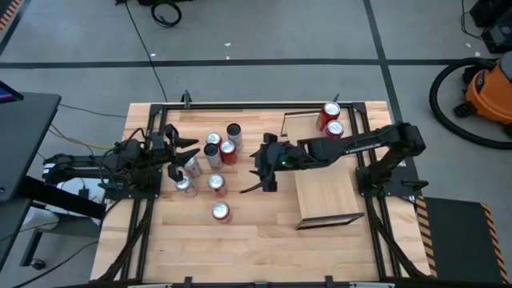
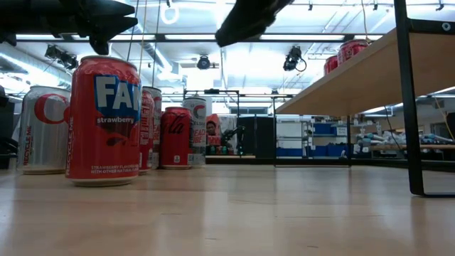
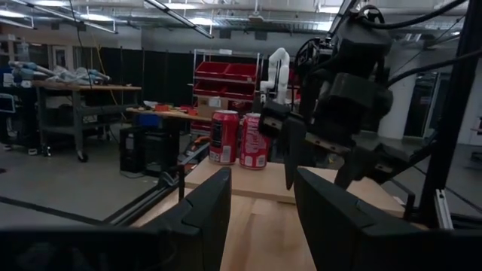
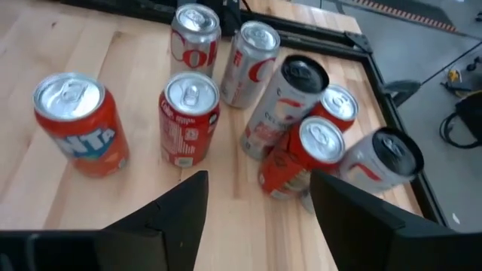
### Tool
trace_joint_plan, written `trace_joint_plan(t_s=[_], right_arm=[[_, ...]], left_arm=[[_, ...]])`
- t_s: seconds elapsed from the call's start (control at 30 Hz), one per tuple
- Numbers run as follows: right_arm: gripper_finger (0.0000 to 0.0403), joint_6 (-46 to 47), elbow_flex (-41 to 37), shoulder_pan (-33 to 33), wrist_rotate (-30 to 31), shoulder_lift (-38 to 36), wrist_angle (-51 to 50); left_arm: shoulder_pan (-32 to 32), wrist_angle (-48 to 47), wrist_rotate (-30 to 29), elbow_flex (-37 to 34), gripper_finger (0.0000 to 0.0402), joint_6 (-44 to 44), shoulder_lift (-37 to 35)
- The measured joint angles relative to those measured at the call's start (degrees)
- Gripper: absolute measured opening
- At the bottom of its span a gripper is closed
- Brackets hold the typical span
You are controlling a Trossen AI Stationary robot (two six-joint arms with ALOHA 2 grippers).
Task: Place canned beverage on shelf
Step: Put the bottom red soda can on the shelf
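- The left gripper [image 1: 186, 150] is seen at the table's left side, beside the can cluster; its fingers [image 3: 207, 207] are parted, with nothing held between them.
- A cluster of cans [image 1: 214, 157] is gathered upright on the tabletop [image 1: 256, 248], left of centre; one red can [image 1: 221, 211] is set apart, nearer the front edge.
- The right gripper [image 1: 262, 174] is held above the table's middle, just right of the cluster. Its fingers [image 4: 177, 214] are spread apart and empty, with cans visible beyond them.
- The shelf [image 1: 324, 192] is raised on the table's right side.
- Two red cans [image 1: 331, 118] are stood at the shelf's far end, touching each other.
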Motion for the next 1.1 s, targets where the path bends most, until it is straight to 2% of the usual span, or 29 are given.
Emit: trace_joint_plan(t_s=[0.2,0.43,0.57,0.8,0.97,1.1], right_arm=[[0.0274,-0.59,0.02,-0.35,-2.26,3.59,5.17],[0.0311,0.88,0.04,0.70,-3.77,8.39,7.42],[0.0318,2.53,0.04,2.69,-9.14,8.88,11.58],[0.0318,3.17,0.11,6.69,-10.38,12.17,19.81],[0.0319,3.90,5.52,8.69,-10.38,16.65,18.74],[0.0320,0.38,10.80,9.75,-9.75,20.84,18.27]], left_arm=[[0.01,-1.63,-0.01,0.08,0.0156,-0.61,-0.02],[0.00,-17.22,-2.53,7.38,0.0156,-3.39,3.96],[0.00,-17.32,-2.53,7.91,0.0156,-3.44,7.74],[0.00,-12.21,-2.30,7.98,0.0156,-2.96,12.25],[-0.08,-12.18,-0.96,8.22,0.0156,-3.25,12.35],[-1.45,-13.07,-0.91,9.87,0.0156,-3.37,12.35]])
